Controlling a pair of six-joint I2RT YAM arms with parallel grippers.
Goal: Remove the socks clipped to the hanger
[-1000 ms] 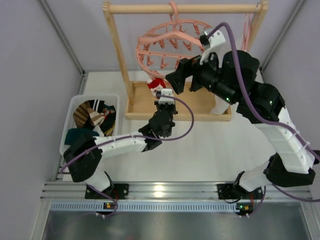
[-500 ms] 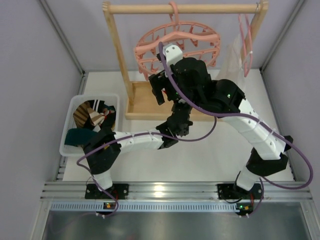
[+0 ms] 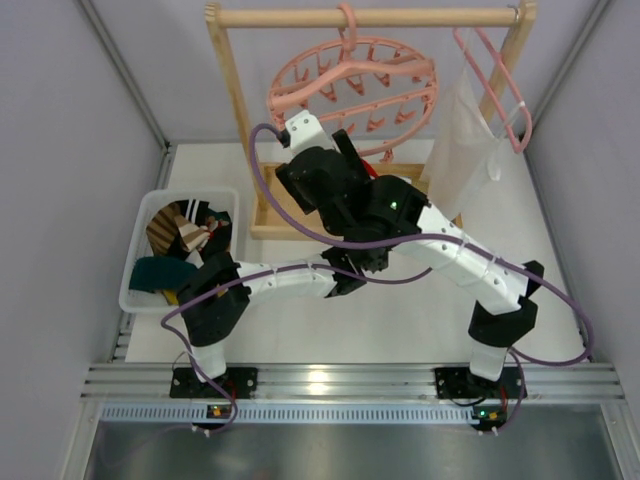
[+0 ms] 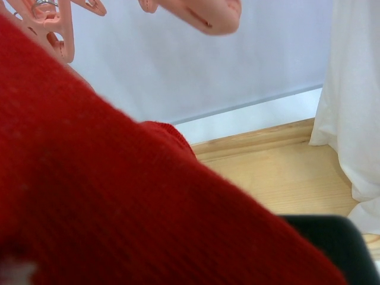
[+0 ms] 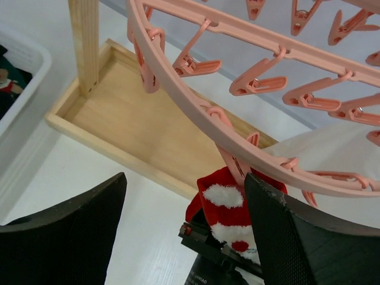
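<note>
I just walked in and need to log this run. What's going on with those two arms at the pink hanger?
Both arms are at the red sock, the only one seen clipped to the round pink hanger. The left gripper sits at the sock's lower end; whether it grips is unclear. The right gripper hangs open near the clip. Other socks lie in the white bin.

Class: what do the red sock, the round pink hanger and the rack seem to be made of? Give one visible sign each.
Red sock: knitted fabric, matte, fine fuzzy weave. Round pink hanger: likely moulded plastic, smooth with a slight sheen. Rack: pale unpainted wood, grain lines showing.
</note>
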